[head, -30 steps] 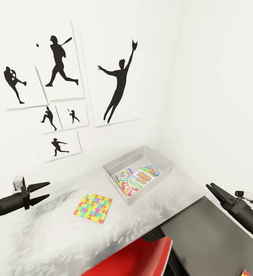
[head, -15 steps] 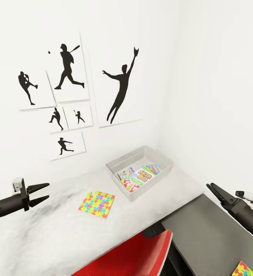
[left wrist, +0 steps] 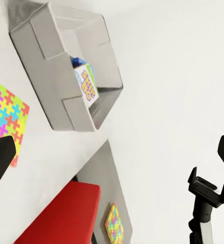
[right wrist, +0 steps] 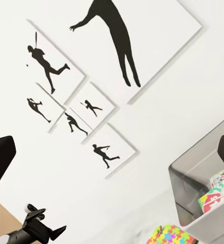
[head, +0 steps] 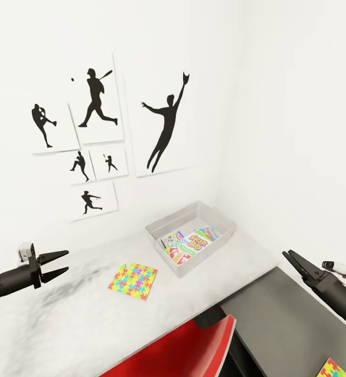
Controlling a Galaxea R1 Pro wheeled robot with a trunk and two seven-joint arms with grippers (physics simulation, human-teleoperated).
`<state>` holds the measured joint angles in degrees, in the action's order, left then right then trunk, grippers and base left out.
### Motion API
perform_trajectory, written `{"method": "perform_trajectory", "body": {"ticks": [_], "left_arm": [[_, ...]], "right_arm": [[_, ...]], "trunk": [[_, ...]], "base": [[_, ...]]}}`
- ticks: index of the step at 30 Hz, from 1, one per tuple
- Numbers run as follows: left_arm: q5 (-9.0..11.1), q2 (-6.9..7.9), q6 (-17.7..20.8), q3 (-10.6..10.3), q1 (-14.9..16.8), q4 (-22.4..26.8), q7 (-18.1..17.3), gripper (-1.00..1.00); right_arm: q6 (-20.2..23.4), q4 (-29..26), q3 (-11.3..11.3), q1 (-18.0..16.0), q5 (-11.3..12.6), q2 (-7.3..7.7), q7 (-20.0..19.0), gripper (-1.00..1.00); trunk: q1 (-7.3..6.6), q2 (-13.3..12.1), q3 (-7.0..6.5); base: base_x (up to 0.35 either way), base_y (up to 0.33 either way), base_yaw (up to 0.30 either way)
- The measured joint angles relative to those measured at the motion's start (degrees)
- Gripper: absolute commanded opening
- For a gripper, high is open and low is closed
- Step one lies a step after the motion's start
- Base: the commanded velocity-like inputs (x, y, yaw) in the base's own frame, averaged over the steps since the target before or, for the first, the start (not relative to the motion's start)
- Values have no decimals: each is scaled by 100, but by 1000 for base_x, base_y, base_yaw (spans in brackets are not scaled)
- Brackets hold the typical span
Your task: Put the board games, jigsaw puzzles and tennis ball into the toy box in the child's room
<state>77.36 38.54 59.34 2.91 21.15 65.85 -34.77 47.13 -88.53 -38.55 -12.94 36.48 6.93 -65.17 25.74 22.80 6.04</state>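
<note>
The grey toy box (head: 210,211) stands on the table's pale section (head: 63,314) by the wall corner, with colourful board games (head: 190,244) lying flat inside. One jigsaw puzzle (head: 133,280) lies on the pale top, left of the box. A second jigsaw puzzle (head: 334,368) rests on the dark grey section (head: 288,319). My left gripper (head: 64,263) hovers open, left of the first puzzle. My right gripper (head: 289,257) hangs open over the dark section, right of the box. The left wrist view holds the toy box (left wrist: 45,30) and puzzle (left wrist: 2,114). The tennis ball and bed are out of view.
A red chair (head: 183,351) sits tucked under the table's front edge. Black baseball silhouette prints (head: 162,123) hang on the white wall behind the table. The right wall closes the corner beside the box.
The whole picture has shifted a little as the camera moved, and the second puzzle has come into view at the lower right. Both arms hold their pose, grippers open.
</note>
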Motion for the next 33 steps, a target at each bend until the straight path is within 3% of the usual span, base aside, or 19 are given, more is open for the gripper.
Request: {"method": "perform_trajectory", "body": {"ticks": [13,33], "left_arm": [[5,1,42,-21,6,43,-1,100],[3,-5,41,-21,6,45,0,100]], "right_arm": [[-1,2,0,2,-10,-21,0,100],[-4,3,0,0,-10,-20,10,100]], "trunk": [[2,0,-34],[0,-1,-34]], "base": [[-120,0,3],[-8,0,0]]}}
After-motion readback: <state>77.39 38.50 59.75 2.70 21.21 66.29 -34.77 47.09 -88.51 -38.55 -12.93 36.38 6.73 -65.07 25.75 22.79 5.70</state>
